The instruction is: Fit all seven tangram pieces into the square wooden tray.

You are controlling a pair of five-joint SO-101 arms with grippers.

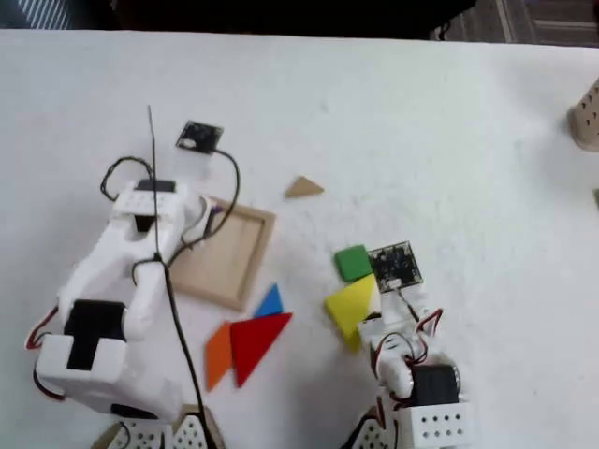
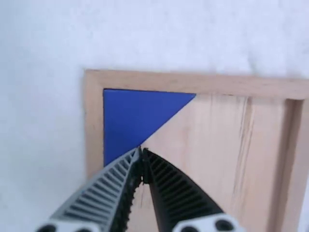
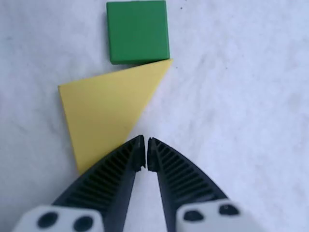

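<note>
Left wrist view has the left gripper [image 2: 142,153] low over the tray [image 2: 193,81]. Its fingers are pressed together and grip nothing, and the tips are at the slanted edge of the big blue triangle [image 2: 130,116]. That triangle lies flat in one corner of the tray with two sides against the rim. The floor beside it is bare wood.

In the high view the tray [image 1: 229,257] sits left of the table's middle, nearer the near edge, and the left arm [image 1: 131,262] covers its left side. Six pieces lie loose on the table [image 1: 421,122]. A tan triangle [image 1: 304,188] rests just past the tray's far right corner. A small blue triangle [image 1: 270,302], a red triangle [image 1: 255,341] and an orange piece [image 1: 218,354] lie close together off the tray's near corner.

Farther right, a green square [image 3: 137,31] meets the tip of a yellow triangle [image 3: 104,111] corner to corner. The right gripper [image 3: 146,145] hangs at the yellow triangle's long edge. Its fingers are almost together with a thin slit between them, and they hold nothing.
</note>
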